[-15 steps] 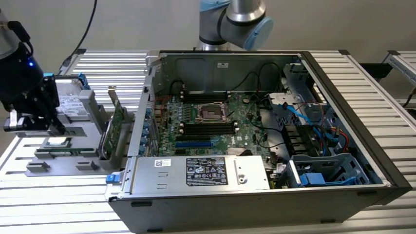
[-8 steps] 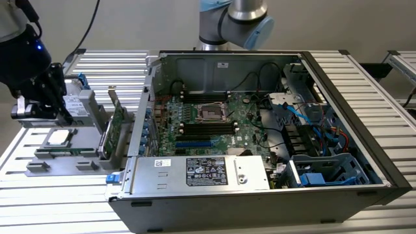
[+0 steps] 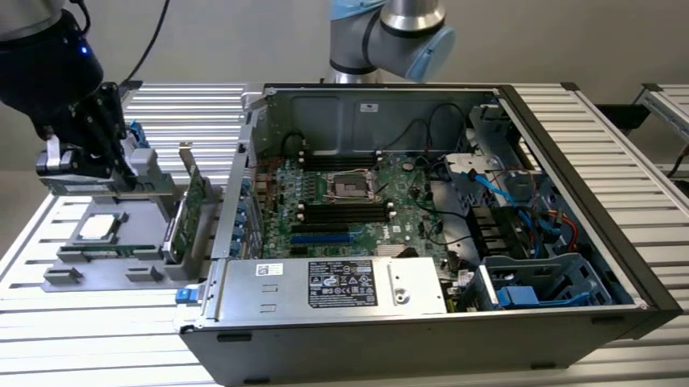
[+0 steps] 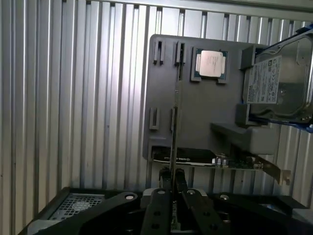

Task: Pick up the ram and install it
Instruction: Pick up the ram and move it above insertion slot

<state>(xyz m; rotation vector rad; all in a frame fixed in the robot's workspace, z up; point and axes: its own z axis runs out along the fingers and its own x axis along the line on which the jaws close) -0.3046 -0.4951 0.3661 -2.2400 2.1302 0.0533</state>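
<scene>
Grip on the ram (image 4: 175,127) above the grey tray (image 4: 205,112)

Beside the tray, on the exterior view's right of it, the open computer case (image 3: 603,210) lies with its motherboard (image 3: 356,201) facing up. The tray itself rests on the slatted table (image 3: 603,371). A hard drive (image 4: 279,78) sits propped at one end of the tray. An expansion card (image 4: 234,161) stands on edge along the side of the tray nearest the case. A CPU (image 4: 211,63) lies flat in a recess of the tray.

The step in hand looks like the lift of the ram clear of the tray. Judging from this, the stick is thin and stiff and will twist in a light pinch. So the lift is best kept straight up from the tray. The stick's long edge should stay level, and it should pass well apart from the upright card on the tray's edge.

The gripper (image 3: 121,179) hangs over the tray, toward the end where the hard drive sits. In the wrist view its fingers stand almost together. A thin, edge-on strip runs out from between them, across the card and over the tray's slotted holders near the CPU. I read that strip as the ram, pinched by its faces and off the tray, though edge-on I cannot tell how deep it sits in the grip.
</scene>
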